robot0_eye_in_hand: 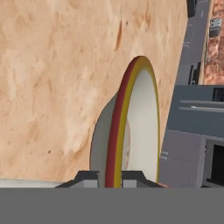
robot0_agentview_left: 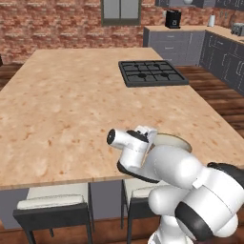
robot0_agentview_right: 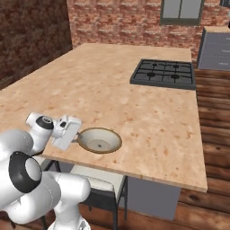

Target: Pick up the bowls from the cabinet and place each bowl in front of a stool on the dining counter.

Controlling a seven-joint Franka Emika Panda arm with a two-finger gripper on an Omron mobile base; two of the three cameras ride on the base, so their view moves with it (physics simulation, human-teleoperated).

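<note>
The fingers [robot0_eye_in_hand: 89, 177] were clamped on the rim of the cream bowl [robot0_agentview_right: 99, 140], gripper [robot0_agentview_right: 76, 133] low at the dining counter [robot0_agentview_right: 148, 117] near edge, above a stool [robot0_agentview_right: 99, 184]. Placing step, by the look of it; next came letting go and lifting clear. The bowl was wide, shallow, tan-brown rimmed
</note>
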